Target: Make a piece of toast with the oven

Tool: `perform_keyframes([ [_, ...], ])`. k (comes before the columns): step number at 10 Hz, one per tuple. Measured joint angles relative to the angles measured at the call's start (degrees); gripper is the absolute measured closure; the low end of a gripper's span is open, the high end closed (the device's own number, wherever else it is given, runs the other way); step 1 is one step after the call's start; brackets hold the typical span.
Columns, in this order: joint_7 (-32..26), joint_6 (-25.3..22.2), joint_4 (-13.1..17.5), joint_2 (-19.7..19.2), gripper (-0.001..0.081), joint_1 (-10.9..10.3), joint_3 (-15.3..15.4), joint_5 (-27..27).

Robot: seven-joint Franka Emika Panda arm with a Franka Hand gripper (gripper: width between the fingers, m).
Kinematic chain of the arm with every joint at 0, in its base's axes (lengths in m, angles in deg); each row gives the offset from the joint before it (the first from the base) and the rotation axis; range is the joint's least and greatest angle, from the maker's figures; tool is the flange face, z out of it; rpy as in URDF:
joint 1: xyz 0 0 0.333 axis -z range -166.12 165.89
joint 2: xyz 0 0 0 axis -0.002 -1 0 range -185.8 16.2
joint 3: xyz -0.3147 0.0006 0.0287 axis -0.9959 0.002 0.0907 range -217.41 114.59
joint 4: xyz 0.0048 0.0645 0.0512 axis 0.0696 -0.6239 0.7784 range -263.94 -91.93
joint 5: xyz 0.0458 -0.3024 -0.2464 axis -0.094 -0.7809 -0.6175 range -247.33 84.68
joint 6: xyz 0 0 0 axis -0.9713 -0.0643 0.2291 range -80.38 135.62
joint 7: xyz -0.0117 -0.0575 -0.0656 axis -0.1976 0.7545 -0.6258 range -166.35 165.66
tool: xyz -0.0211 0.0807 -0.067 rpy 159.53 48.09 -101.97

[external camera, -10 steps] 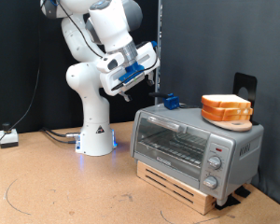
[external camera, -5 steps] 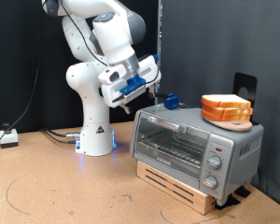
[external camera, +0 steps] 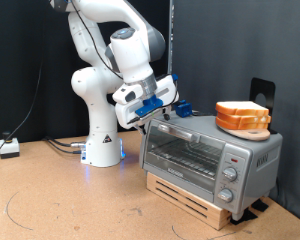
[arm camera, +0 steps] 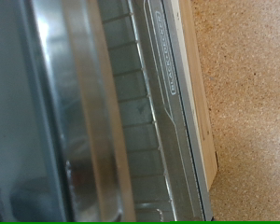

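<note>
At the exterior view's left, the white arm's base (external camera: 102, 150) is seen standing on the brown tabletop (external camera: 60, 200), with cables (external camera: 50, 145) trailing from it towards the left edge. The arm is bent over to the right, and its tool (external camera: 166, 106) is held just above the oven's top left corner, close beside a small blue object (external camera: 183, 107) resting on the oven's roof; whether the fingers are spread or pressed together cannot be told from either view, and nothing is seen between them. The oven (external camera: 210, 155) — silver-grey, with its glass door shut and a grey bar handle across the upper edge — is set on a low wooden platform (external camera: 190, 200) at the right of the exterior view. The wire rack is visible through the glass, and two round knobs (external camera: 230, 172) are stacked down the oven's right-hand panel. On the roof, towards the right, a round beige plate (external camera: 242, 126) is placed, with a stack of bread slices lying on it. A dark object (external camera: 262, 90) is propped upright behind the plate. The piece of toast itself cannot be picked out with certainty in these pictures. In the wrist view, the oven door's glass and metal frame (arm camera: 159, 93) are seen at close range, with rack wires behind the glass — the wooden platform edge and speckled tabletop (arm camera: 247, 103) lie alongside.
</note>
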Motion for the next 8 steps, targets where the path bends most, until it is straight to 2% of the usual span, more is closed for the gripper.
perform_keyframes([
  [2,-0.7,0.0,-0.2,-1.0,-0.0003,-0.3,0.0,0.1],
  [4,-0.7,1.3,-0.6,-2.0,-0.0003,0.6,-0.1,-1.0],
  [8,-0.6,3.5,0.8,-4.9,-0.0003,5.6,-1.3,-4.1],
])
